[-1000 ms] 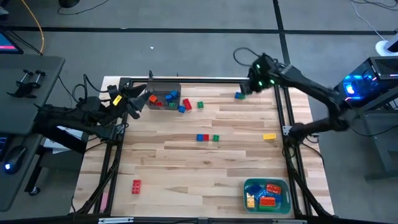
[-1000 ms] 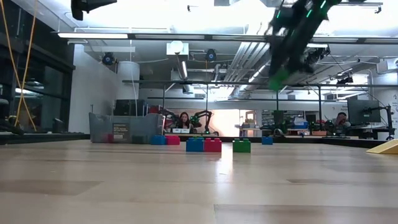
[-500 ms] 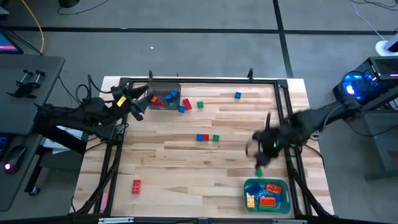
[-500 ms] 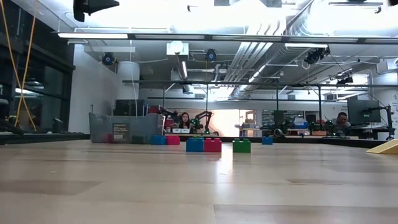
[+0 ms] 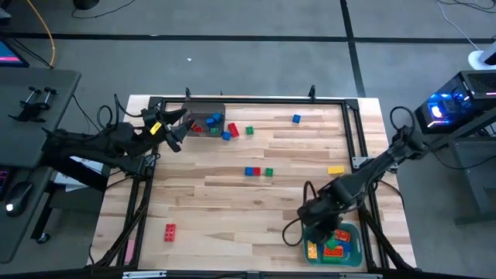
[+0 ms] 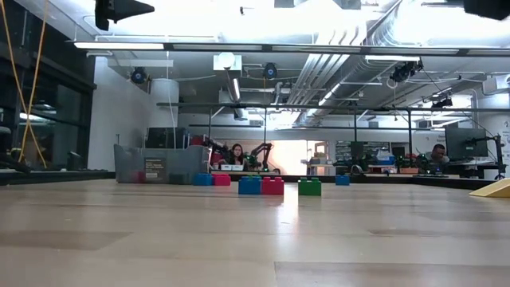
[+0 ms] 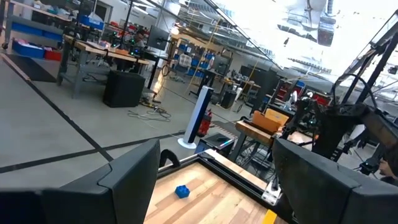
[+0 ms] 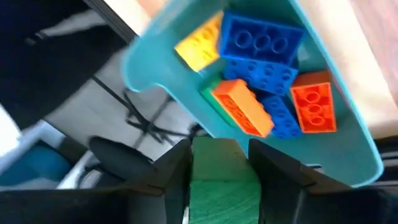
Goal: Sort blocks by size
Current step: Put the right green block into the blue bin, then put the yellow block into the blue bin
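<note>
The right claw [image 5: 324,229] hung over the teal bin [image 5: 354,252] at the desk's near right corner, its dark fingers pinched on a green studded block [image 8: 219,180]. Inside the smooth, round-cornered plastic bin lay long rectangular bricks: orange [image 8: 241,107], blue [image 8: 261,38], yellow [image 8: 200,42] and a red-orange one [image 8: 314,109], studs showing. The left claw [image 5: 173,129] waited with fingers spread wide beside the grey bin [image 5: 203,116] at the far left of the pale wood-plank desk [image 5: 232,201]. Loose blocks sat scattered on the planks: a blue, red and green row [image 5: 258,171] mid-desk, a yellow wedge-like piece [image 5: 335,170] to the right, a small blue cube [image 5: 297,118] far back, and a red brick [image 5: 170,231] near left.
</note>
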Controlling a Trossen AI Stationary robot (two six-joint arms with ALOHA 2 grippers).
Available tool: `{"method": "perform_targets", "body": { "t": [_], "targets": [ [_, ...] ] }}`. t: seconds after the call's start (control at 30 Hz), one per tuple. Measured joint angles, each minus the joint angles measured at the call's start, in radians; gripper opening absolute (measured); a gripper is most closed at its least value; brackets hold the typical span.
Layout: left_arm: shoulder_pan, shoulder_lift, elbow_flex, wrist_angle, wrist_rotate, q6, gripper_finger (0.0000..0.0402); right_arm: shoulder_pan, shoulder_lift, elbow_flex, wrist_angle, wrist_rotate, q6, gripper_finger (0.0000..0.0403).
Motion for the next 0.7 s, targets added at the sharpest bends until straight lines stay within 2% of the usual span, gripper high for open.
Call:
{"method": "perform_targets", "body": {
  "t": [0.33,0.4,0.47,0.57,0.7],
  "targets": [
    [0.0,0.0,0.0,0.0,0.0,-0.002,0.0295,-0.018,0.014,0.0,-0.052,-0.02,-0.071,0.0199],
    [0.0,0.0,0.0,0.0,0.0,-0.002,0.0295,-0.044,-0.005,0.02,-0.123,-0.024,-0.101,0.0209],
    [0.0,0.0,0.0,0.001,0.0,-0.002,0.0295,-0.085,-0.033,0.065,-0.251,0.037,-0.161,0.0216],
    [0.001,0.0,0.0,0.001,0.0,-0.002,0.0295,-0.179,-0.069,0.139,-0.485,0.219,-0.285,0.0219],
    [0.001,0.0,0.0,0.001,0.0,-0.016,0.0295,-0.381,-0.089,0.147,-0.623,0.381,-0.469,0.022]
  ]
}}
